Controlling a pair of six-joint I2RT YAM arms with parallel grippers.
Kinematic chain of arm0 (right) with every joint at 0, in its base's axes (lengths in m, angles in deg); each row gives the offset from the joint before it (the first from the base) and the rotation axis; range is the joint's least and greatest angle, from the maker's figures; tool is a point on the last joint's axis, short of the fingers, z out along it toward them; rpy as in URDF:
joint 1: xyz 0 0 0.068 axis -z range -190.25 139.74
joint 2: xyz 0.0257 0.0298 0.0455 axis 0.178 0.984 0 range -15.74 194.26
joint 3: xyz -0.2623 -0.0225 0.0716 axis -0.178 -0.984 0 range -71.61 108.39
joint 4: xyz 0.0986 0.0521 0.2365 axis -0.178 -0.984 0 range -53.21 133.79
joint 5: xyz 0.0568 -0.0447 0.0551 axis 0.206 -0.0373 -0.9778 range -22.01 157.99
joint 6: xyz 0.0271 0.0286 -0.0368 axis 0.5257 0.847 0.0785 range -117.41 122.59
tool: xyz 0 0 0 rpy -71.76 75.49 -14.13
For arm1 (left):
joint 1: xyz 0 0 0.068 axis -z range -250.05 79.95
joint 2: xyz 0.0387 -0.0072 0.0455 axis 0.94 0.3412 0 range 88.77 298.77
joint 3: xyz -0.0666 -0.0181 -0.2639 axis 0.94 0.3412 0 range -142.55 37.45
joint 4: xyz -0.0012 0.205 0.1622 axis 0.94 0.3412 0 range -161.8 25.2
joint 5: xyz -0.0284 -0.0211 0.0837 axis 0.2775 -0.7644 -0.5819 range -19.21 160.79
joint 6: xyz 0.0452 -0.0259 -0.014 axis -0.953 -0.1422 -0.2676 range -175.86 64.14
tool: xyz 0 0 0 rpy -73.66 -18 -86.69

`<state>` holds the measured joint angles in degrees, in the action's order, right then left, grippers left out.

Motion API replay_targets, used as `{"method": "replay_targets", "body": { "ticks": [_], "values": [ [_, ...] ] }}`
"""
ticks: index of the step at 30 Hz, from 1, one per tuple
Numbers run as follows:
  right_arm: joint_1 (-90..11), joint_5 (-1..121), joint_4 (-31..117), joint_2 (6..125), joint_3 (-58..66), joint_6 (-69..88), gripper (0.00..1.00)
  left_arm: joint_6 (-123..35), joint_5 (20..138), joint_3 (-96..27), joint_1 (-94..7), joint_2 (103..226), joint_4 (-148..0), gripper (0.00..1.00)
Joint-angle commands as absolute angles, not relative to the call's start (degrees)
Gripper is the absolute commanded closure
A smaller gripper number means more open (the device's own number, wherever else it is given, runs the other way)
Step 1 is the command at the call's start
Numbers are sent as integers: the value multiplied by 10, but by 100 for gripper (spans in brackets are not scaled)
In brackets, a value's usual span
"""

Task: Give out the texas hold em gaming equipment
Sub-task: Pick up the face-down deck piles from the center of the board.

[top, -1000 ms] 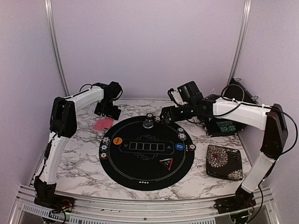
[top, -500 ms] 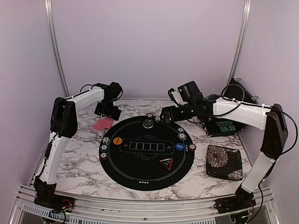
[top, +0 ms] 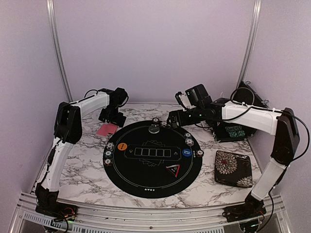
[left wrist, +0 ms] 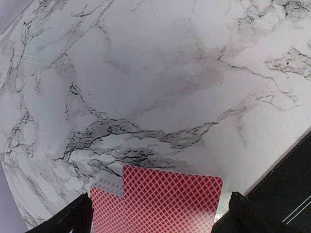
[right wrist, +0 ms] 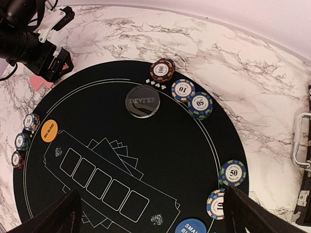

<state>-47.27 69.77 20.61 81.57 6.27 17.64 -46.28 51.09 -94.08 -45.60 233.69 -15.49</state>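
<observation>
Marble tabletop (left wrist: 160, 73), cards (left wrist: 167, 201) under left hand (left wrist: 165, 216)

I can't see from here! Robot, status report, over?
Left end effector open, over red cards. Right end effector open, empty, by far chips. Nothing in the way.

the left wrist view's bottom edge cuts your playing cards (left wrist: 170, 204) off; the right wrist view's crops the blue button (right wrist: 197, 227); from above you can't read the chip stacks (top: 188, 138).

Soft, even light, faint shadows, wrist views slightly blurred.
</observation>
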Motion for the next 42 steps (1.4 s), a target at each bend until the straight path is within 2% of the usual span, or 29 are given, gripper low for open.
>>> {"method": "replay_targets", "body": {
  "ticks": [1,42],
  "values": [
    [-467,694,212,824,81,177,2,-466,498,-958,-462,2349,-133,1],
    [-467,686,213,845,92,176,2,-437,497,-909,-486,2319,-141,1]
  ]
}}
